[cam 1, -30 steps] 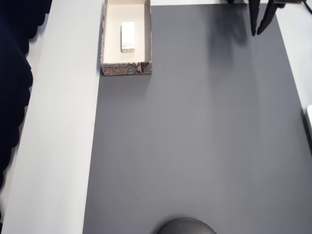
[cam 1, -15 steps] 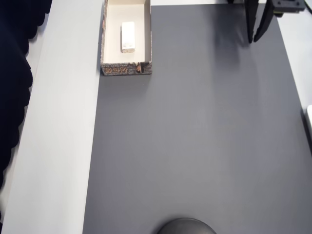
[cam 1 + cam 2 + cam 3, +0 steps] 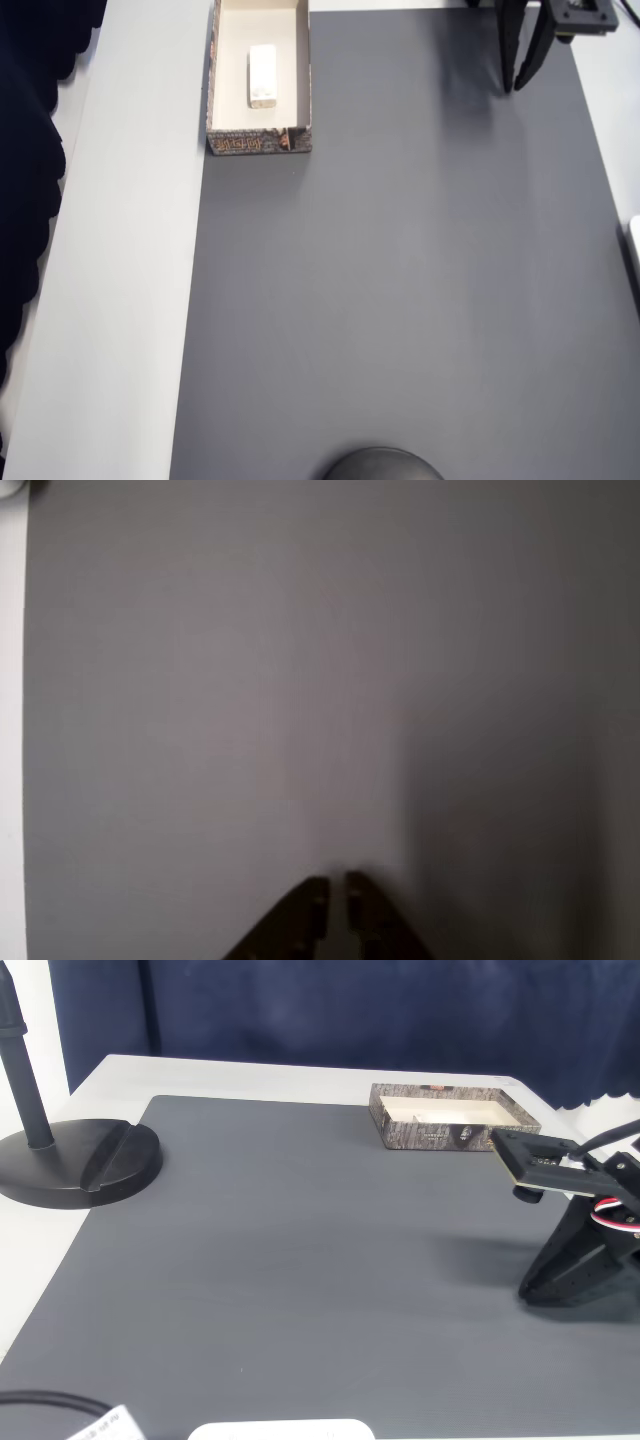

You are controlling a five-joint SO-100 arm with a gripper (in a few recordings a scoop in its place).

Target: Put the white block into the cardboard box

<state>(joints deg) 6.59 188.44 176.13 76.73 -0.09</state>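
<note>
In the overhead view the white block lies flat on the cream floor of the cardboard box, at the top left of the dark mat. It lies lengthwise, apart from the walls. My gripper is far to the right of the box, near the mat's top right corner. Its black fingers are together with nothing between them. In the wrist view the gripper has its tips almost touching over bare grey mat. The fixed view has the gripper low over the mat, in front of the box.
A dark grey mat covers most of the white table. A black round stand base with a pole sits at the mat's left edge in the fixed view. A white object lies at the table's front edge. A dark blue curtain hangs behind.
In the overhead view my gripper's tips have moved slightly left and down the picture. The block and the box have not moved.
</note>
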